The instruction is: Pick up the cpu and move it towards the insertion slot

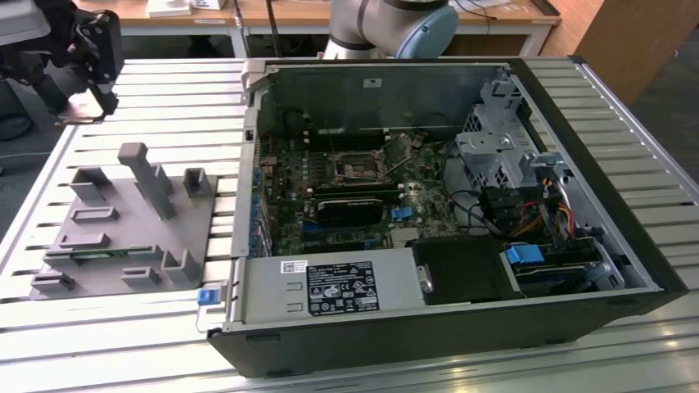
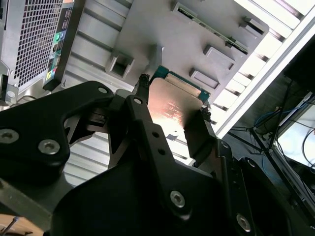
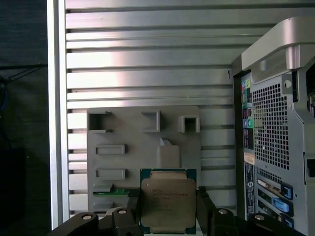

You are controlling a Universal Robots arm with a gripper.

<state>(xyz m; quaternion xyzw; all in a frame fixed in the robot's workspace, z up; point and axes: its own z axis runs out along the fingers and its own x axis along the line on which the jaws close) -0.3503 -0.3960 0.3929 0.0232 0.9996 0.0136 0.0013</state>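
Note:
My gripper (image 3: pixel 168 200) is shut on the cpu (image 3: pixel 167 204), a flat square chip with a silver top and a green rim, held by two opposite edges between black fingers (image 3: pixel 204 209). In the second wrist view the cpu (image 2: pixel 174 105) shows tilted in the gripper (image 2: pixel 174 97), lifted off the grey holder tray (image 2: pixel 197 34) behind it. In the exterior view the gripper (image 1: pixel 85 98) hangs at the far left corner of the table, beyond the tray (image 1: pixel 120 229). The insertion slot (image 1: pixel 356 166), a silvery frame around a dark centre, lies on the motherboard inside the open computer case (image 1: pixel 437 205).
The tray carries several upright posts (image 1: pixel 147 176) and recesses. A robot arm base (image 1: pixel 388 29) stands behind the case. Inside the case are a long black module (image 1: pixel 349 209), a blue connector (image 1: pixel 401 213), a drive cage (image 1: pixel 497 155) and cables. The slatted metal table (image 1: pixel 175 98) ends close to the gripper.

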